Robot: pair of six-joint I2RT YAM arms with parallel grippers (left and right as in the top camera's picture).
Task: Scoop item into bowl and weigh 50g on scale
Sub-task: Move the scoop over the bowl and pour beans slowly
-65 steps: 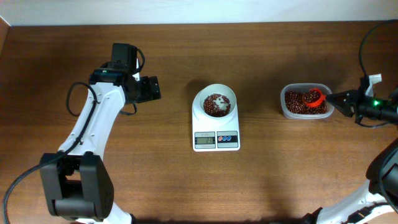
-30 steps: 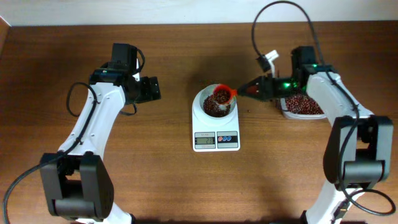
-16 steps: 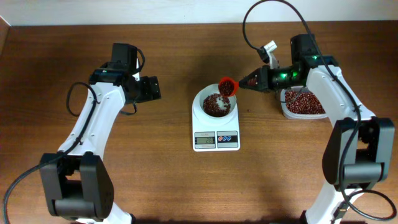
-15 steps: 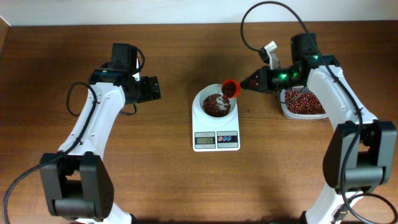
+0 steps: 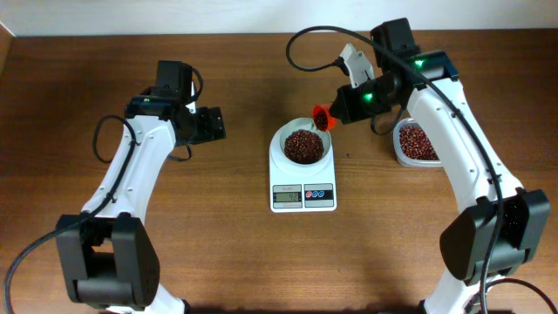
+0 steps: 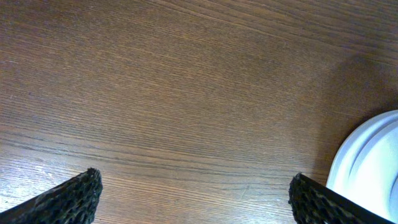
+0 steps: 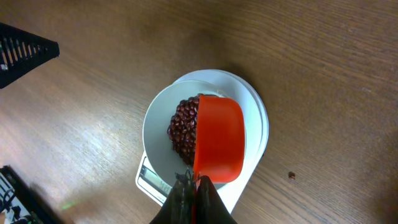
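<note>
Red scoop [image 5: 323, 116] now upended versus half a second ago, at bowl's [image 5: 281, 139] 1 o'clock rim; beans [image 5: 302, 146] heaped inside, bowl on scale [image 5: 303, 207]. Right gripper [image 5: 336, 111] clamps scoop, left gripper [image 5: 214, 124] wide. Read display [image 5: 286, 197] before adding.

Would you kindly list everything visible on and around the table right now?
beans: two lots, dark red-brown, heaped in the bowl and in the tub
bowl: one, white, on the scale
scale: one, white, mid-table
scoop: one, red, held above the bowl
tub: one, clear, beside the scale
table: one, brown wood
left gripper: black, open, empty
right gripper: shut on the scoop's handle
</note>
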